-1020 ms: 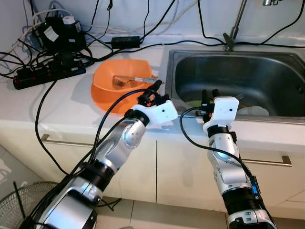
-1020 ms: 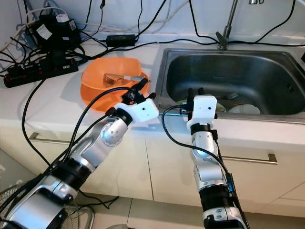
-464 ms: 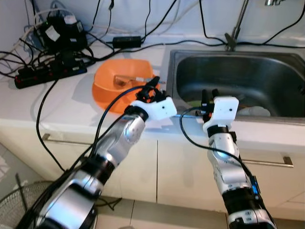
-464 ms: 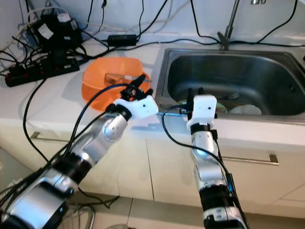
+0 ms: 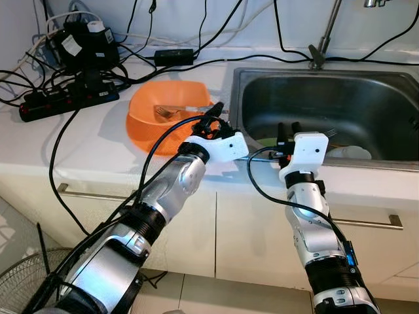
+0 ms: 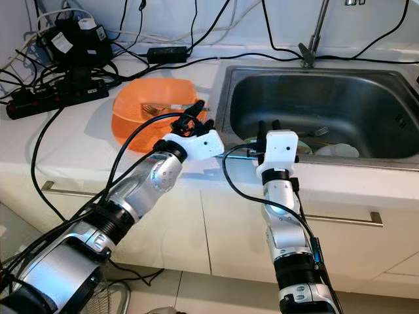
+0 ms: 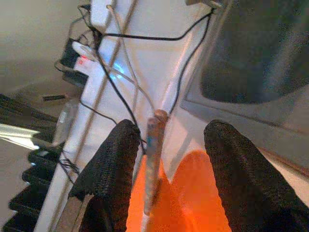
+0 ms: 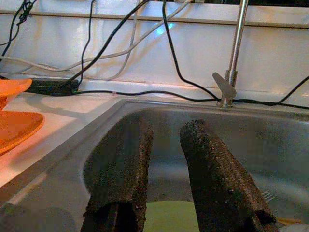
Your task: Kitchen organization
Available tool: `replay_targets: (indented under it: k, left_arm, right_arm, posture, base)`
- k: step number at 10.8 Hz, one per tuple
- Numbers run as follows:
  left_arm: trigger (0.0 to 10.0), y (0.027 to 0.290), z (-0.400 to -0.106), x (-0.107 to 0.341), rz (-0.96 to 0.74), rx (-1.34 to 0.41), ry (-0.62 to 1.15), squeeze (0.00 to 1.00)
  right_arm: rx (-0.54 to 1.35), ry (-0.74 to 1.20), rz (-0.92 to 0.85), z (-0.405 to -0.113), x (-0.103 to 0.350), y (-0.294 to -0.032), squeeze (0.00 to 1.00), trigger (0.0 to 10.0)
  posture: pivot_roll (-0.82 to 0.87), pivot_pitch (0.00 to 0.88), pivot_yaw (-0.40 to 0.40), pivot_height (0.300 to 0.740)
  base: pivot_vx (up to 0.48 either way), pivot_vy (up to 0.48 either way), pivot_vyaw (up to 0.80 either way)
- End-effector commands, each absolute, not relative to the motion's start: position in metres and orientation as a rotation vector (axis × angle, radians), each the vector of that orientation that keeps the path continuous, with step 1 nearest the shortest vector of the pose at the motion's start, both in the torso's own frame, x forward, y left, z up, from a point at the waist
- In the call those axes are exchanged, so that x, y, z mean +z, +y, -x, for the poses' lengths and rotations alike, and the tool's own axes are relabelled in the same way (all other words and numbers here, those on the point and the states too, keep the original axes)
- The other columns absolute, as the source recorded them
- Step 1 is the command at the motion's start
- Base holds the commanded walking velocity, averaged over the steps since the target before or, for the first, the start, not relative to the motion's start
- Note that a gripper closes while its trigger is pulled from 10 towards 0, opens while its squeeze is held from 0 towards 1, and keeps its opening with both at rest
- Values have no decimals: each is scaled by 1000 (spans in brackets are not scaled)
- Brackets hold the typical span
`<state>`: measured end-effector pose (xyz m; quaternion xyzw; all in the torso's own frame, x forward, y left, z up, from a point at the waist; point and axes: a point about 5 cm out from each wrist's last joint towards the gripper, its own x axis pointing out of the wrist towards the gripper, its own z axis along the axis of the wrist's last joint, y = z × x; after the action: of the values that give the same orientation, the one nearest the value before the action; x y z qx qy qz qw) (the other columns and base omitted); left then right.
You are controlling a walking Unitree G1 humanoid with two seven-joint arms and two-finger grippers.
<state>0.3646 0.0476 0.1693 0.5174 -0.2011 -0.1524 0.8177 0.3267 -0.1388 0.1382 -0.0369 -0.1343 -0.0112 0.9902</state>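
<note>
Reaching farther than a second ago, my left jaws [image 5: 214,118] now hover wide open and empty over the orange bowl's [image 5: 145,116] 3 o'clock rim, straddling a utensil handle [image 7: 153,159]. My right jaws [image 5: 287,129] wait parted and empty at the sink [image 5: 366,98].

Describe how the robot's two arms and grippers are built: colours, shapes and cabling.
Both arms are silver metal with rounded joints and black bands. Each ends in a white boxy wrist housing carrying a gripper of two long black fingers with a rough, textured surface: the left gripper and the right gripper. Loose black cables loop along each arm to the wrist housing.
</note>
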Motion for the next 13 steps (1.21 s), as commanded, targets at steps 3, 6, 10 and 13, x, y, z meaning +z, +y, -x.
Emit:
replay_targets:
  k: [3,6,10,13]
  left_arm:
    - [10000,47,-370,183,-1135,-282,-483,0]
    - [10000,45,-374,180,-1171,-290,-472,0]
    - [3686,44,-375,178,-1176,-283,-472,0]
    - [2471,45,-376,177,-1184,-280,-465,0]
  right_arm:
    - [-16,-276,66,-330,143,-135,0,10000]
    - [-21,-277,67,-330,143,-136,0,10000]
    - [-12,-271,64,-331,142,-133,0,10000]
    - [-13,-271,71,-331,142,-136,0,10000]
  posture:
    - [72,0,63,740]
    - [67,0,62,740]
    - [70,0,60,740]
    - [65,0,61,740]
  base:
    - [0,0,0]
    - [0,0,0]
    - [0,0,0]
    - [0,0,0]
